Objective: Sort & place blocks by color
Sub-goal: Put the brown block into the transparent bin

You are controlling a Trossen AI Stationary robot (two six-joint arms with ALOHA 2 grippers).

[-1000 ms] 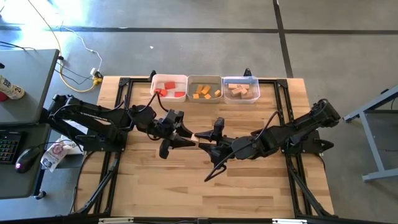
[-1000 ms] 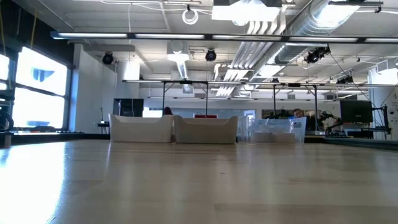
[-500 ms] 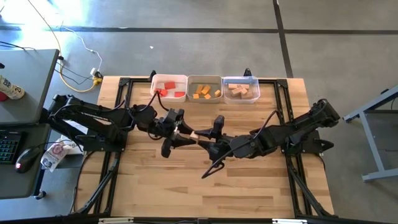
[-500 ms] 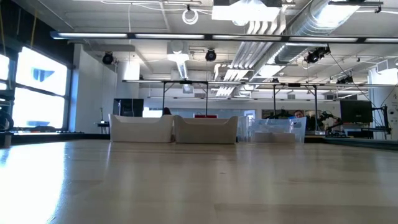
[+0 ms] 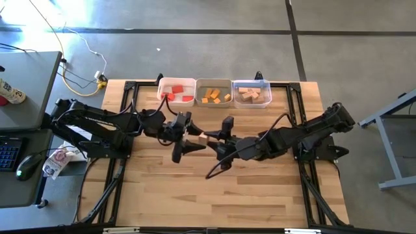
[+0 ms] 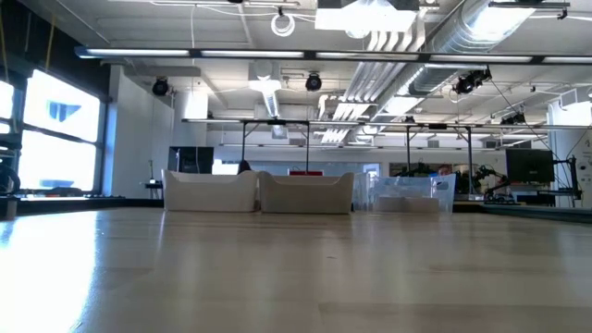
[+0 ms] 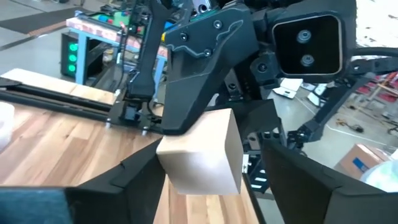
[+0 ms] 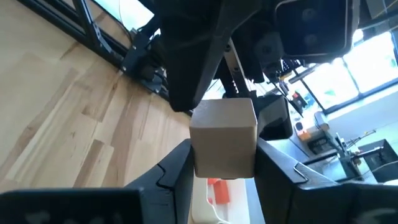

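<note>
A pale wooden cube (image 5: 203, 138) hangs above the middle of the table between my two grippers. My right gripper (image 8: 224, 149) comes in from the right and is shut on this block (image 8: 224, 134). My left gripper (image 7: 208, 155) faces it from the left, open, with one finger on either side of the cube (image 7: 202, 152). I cannot tell whether the left fingers touch it. The other blocks lie in three bins at the far edge: red (image 5: 177, 91), orange-yellow (image 5: 214, 94) and pale wood (image 5: 251, 95). My right gripper pinches two opposite faces of the cube (image 8: 198, 146) between its two fingers (image 8: 177, 165). The fingers reach in roughly level from the table's right side. The cube is lifted clear of the table.
The three bins stand side by side along the far edge, and in the low view they show as (image 6: 305, 192). Black frame rails (image 5: 123, 156) run down both sides of the table. Bare wood lies toward the near edge (image 5: 214, 201).
My right gripper has moved slightly toward the far edge, up to the cube at my left gripper, and has closed on it. My left gripper has stayed in place and its fingers have spread. The cube stays in the air.
</note>
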